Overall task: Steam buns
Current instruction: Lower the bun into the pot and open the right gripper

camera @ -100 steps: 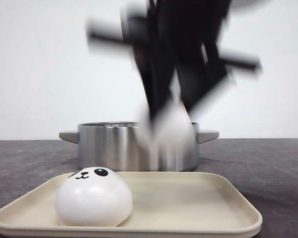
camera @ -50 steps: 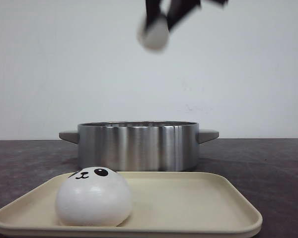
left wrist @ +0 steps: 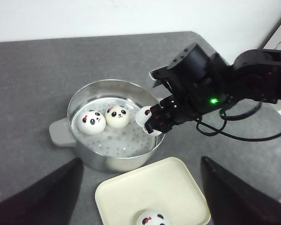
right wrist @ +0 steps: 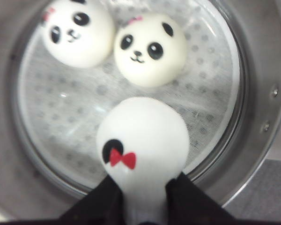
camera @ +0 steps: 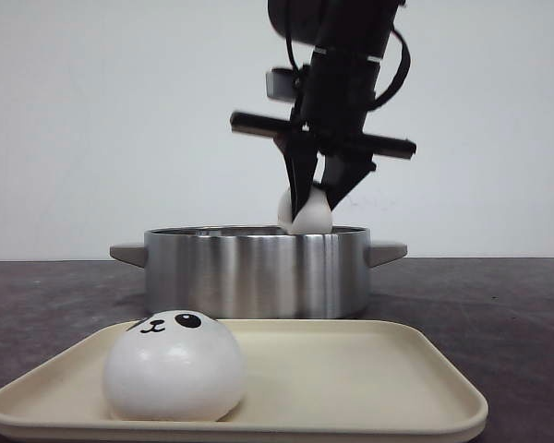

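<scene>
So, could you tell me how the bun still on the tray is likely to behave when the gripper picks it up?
Probably soft: the held bun looks pinched narrow inside the right gripper. Likely light, since a fingertip pinch carries it. The tray bun sits flat-bottomed, so it seems unlikely to roll.

Buns (right wrist: 145, 140) white, black panda faces, red bow; pot (camera: 257, 272) brushed silver; tray (camera: 351, 369) cream; worktop (left wrist: 33, 79) dark grey.

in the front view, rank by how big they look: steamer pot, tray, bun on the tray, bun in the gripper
1. Tray, though it is nearest the camera.
2. Steamer pot.
3. Bun on the tray.
4. Bun in the right gripper, farther away and partly hidden, so unsure.
</scene>
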Robot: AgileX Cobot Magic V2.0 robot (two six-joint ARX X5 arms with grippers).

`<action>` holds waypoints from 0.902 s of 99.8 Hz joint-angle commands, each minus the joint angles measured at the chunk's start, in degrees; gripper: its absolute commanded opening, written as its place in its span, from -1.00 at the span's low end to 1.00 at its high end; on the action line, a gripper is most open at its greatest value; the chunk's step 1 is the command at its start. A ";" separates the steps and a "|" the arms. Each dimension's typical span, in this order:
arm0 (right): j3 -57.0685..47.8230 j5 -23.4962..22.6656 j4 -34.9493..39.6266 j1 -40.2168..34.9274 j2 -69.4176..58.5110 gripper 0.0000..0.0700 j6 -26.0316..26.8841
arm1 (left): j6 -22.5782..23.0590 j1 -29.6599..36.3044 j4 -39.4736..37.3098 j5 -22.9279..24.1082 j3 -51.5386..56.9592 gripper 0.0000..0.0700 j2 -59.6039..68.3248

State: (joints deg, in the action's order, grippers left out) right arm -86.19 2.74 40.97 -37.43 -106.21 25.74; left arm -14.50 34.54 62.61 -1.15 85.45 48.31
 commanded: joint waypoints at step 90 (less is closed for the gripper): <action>-0.83 -1.66 1.07 -0.31 -3.69 0.23 -0.94 | 0.96 0.46 -0.22 0.35 1.38 0.36 0.35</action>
State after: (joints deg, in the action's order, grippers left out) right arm -86.19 0.95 41.74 -37.43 -108.64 25.32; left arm -14.33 34.57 62.83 -1.15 85.45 48.31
